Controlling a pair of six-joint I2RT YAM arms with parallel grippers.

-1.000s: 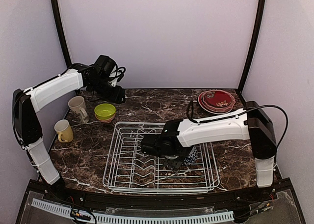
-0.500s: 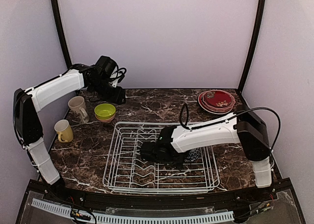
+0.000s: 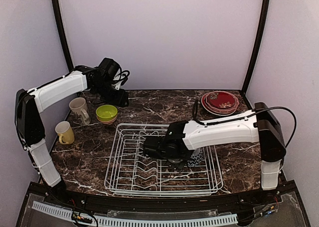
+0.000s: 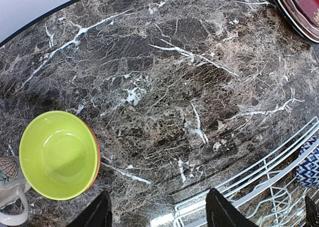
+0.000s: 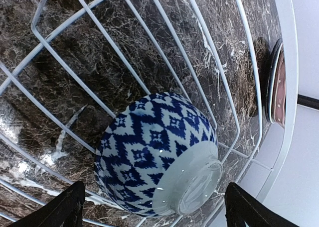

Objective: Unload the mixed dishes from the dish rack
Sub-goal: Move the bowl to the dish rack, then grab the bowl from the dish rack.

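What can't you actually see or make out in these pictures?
- Top view: the patterned bowl in the dish rack is mostly hidden under the right arm.
- Top view: the plates are too small to count; the left wrist view's corner cuts them off.
- Left wrist view: the reddish bowl under the lime bowl shows only its rim.

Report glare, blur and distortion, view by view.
Top external: soft even light, dish rack sharp. Left wrist: sharp, one bright glare patch on the marble table. Right wrist: lens bows the rack wires; small glints on the foot of the navy-zigzag bowl.
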